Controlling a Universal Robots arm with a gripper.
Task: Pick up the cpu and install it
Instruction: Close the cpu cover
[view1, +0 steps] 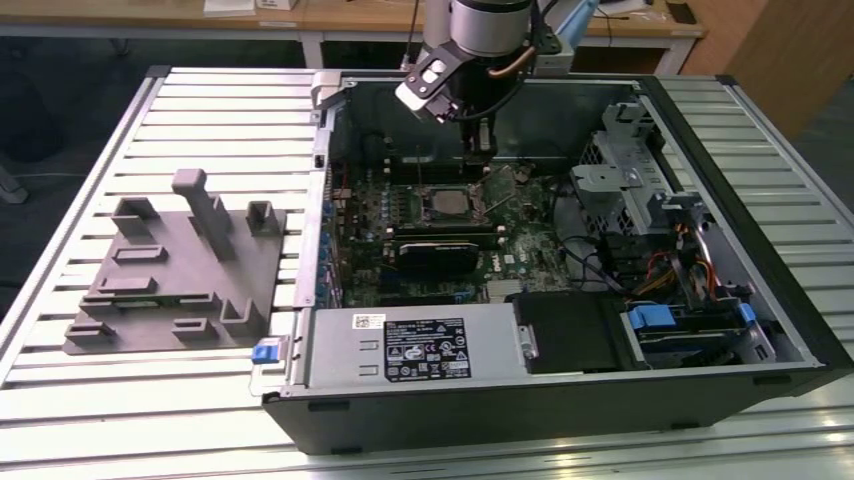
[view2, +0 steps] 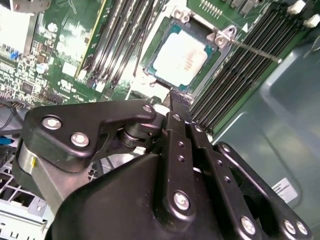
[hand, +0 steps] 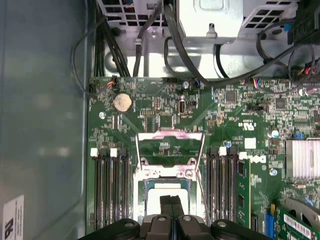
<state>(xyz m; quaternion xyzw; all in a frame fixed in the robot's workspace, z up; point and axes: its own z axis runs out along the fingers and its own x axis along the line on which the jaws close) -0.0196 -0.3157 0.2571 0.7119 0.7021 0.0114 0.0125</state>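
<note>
Second wrist view shows the end effector (view2: 179, 100) with its fingers pressed together and nothing between them, the tips just short of the cpu (view2: 182, 57), which lies flat in the socket (view2: 148, 65) directly ahead of them. In the first wrist view the hinged metal frame (hand: 170, 134) stands open beyond the fingertips. The risk, as I judge it: if the cpu sits slightly askew, a push from the closed tips could damage the socket's contacts or scratch the shiny top, and the thin lever (view2: 255, 51) alongside could snag a finger.
</note>
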